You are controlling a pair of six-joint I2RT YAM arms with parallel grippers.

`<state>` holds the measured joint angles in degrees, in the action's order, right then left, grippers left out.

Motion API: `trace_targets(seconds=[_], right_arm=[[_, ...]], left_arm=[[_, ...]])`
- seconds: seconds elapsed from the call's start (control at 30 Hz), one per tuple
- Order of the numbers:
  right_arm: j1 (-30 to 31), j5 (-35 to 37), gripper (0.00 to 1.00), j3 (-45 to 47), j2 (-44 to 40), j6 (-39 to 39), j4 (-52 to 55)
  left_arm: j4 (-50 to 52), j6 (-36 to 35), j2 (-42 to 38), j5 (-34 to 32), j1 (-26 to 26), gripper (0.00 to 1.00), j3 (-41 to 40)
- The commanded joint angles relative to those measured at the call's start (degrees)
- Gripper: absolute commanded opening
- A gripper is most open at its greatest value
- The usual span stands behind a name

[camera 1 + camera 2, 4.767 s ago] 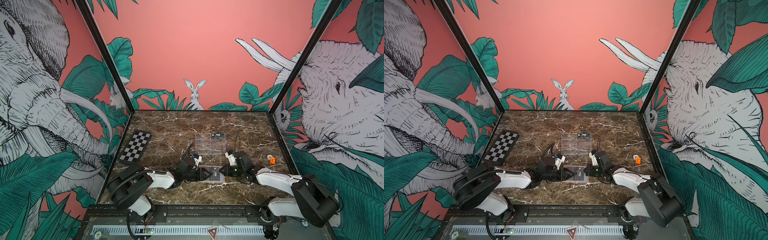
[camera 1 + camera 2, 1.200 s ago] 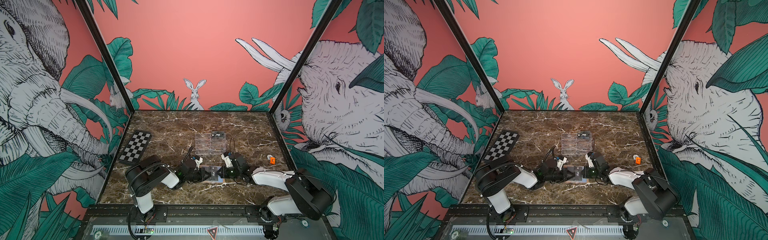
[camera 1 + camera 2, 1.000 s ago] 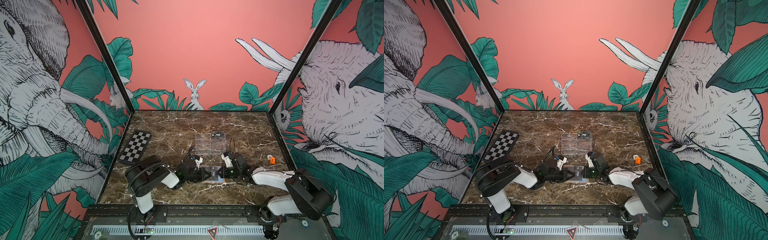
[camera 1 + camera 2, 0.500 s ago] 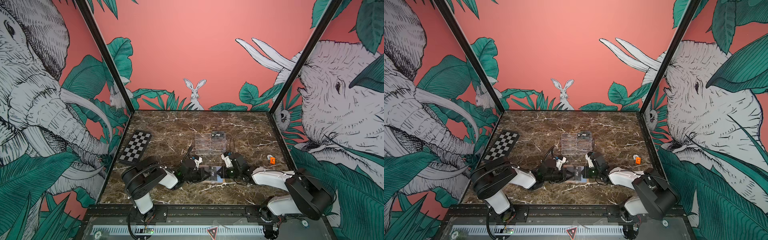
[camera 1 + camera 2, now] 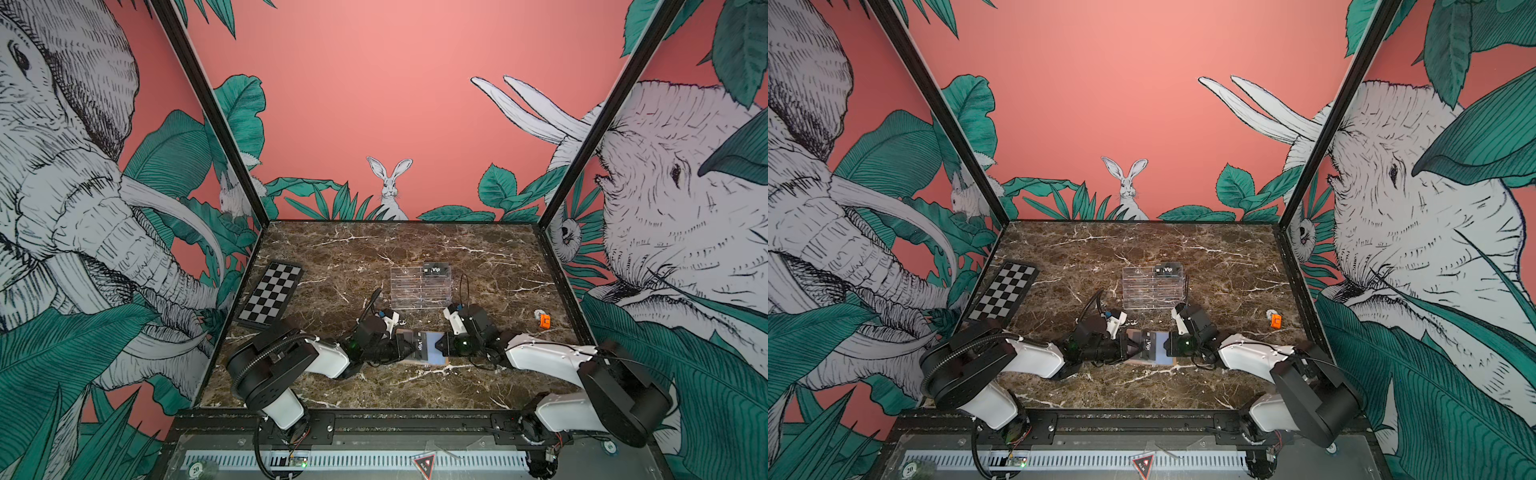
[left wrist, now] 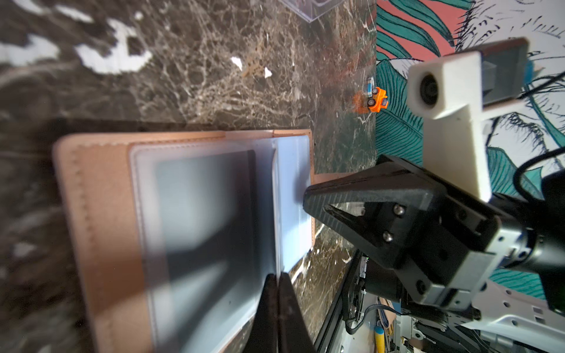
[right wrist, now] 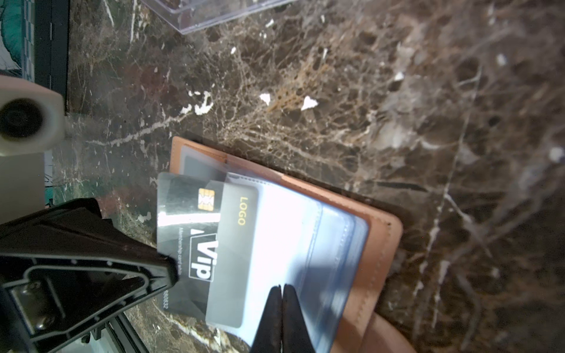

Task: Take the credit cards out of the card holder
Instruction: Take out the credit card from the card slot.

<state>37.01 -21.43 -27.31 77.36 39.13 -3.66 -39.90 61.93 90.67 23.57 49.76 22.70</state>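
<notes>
The tan card holder [image 5: 434,354] [image 5: 1160,350] lies open on the marble near the front, clear sleeves up. A black "Vip" credit card [image 7: 189,214] [image 5: 419,345] sticks about halfway out of a sleeve toward the left. My left gripper [image 6: 277,276] [image 7: 173,272] is shut on that card's outer edge. My right gripper [image 7: 281,287] [image 6: 305,197] is shut, its tips resting on the clear sleeve at the holder's [image 7: 379,241] right edge, above the snap tab. Another Vip card [image 5: 435,270] stands in the acrylic stand.
The clear acrylic tiered stand [image 5: 419,289] is just behind the holder. A chequered board [image 5: 272,297] lies at the left, and a small orange toy car [image 5: 544,321] sits by the right wall. The black front rail [image 5: 415,419] runs along the bases of both arms.
The left arm's elbow has swung a little to the left. The left gripper has closed on the card, the right one stays shut at the holder, and the right arm has not moved.
</notes>
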Motion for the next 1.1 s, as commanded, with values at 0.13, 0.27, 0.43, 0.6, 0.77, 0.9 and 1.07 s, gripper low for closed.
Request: trace_targets(seconds=[0.13,0.27,0.43,0.6,0.77,0.9,1.07], right_arm=[[0.21,-0.61,0.05,-3.29,-0.86,-0.36,1.3],[0.16,-0.56,0.07,-4.96,-1.58,-0.79,2.8],[0.07,0.46,0.14,-7.17,-3.43,-1.29,6.28],[-1.0,1.2,0.29,-8.52,-5.91,-2.48,9.03],[-2.39,2.64,0.64,-9.81,-9.92,-5.22,11.66],[-3.97,3.87,0.82,-10.85,-12.5,-7.66,13.61],[-6.27,3.67,0.95,-11.45,-14.34,-8.96,12.75]], left_arm=[[6.09,-2.64,-5.58,0.29,-1.98,0.0,-0.92],[9.81,-4.08,-8.55,0.48,-2.44,0.0,-0.13],[16.56,-6.88,-12.28,-0.35,-3.21,0.0,1.45],[20.83,-8.56,-15.34,-0.8,-3.94,0.0,2.94],[24.83,-10.43,-18.25,-1.86,-4.66,0.0,4.27],[26.25,-11.44,-20.36,-2.33,-5.36,0.0,5.07],[28.51,-12.44,-22.72,-3.45,-6.08,0.0,7.19]])
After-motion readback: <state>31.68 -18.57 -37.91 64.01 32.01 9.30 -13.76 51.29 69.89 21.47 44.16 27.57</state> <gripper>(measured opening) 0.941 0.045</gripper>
